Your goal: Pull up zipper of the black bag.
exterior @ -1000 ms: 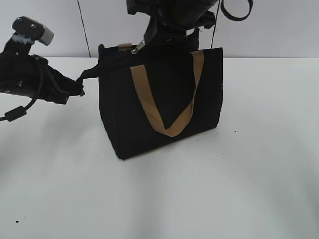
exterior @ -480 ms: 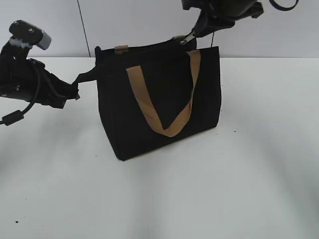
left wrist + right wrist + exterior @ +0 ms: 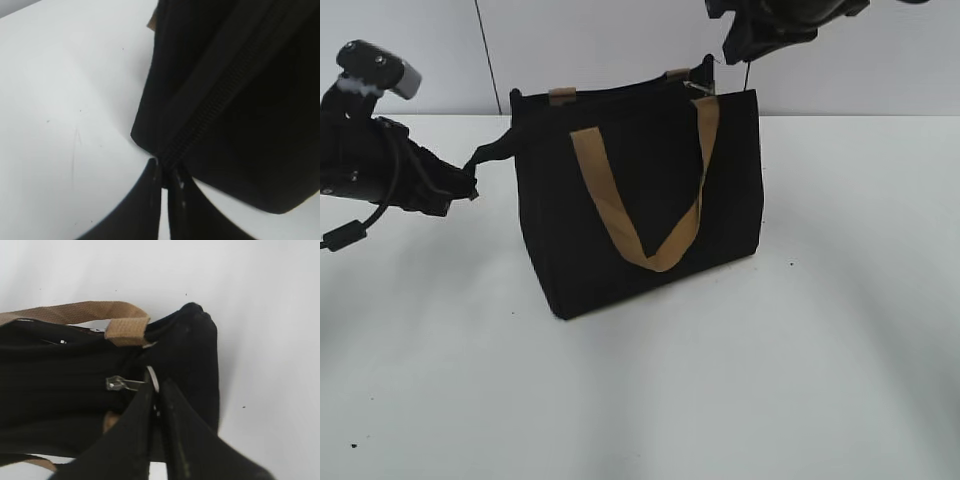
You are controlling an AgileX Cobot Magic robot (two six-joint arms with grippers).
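The black bag (image 3: 640, 200) stands upright near the middle of the white surface (image 3: 740, 400), its zipper (image 3: 210, 112) running along the top edge from the left end to the right end as the exterior view shows it. The left gripper (image 3: 165, 175) is pressed together on the fabric tail at the left end of that line, drawing it outward and slightly down so the top seam is taut. The right gripper (image 3: 155, 397) hangs above the bag's right end, its fingers nearly closed; the silvery pull tab (image 3: 120, 383) lies just beside the fingertips, on their left in the right wrist view, and whether it is actually pinched I cannot tell. Judged from this, the slider has reached the right end, so the closing stroke looks nearly or wholly finished. The zip's long axis lies straight between the two grippers, and the right arm is by far the nearer to the tab. A tan strap handle (image 3: 75, 312) lies close beside the tab and could snag. Open surface lies all round the bag.
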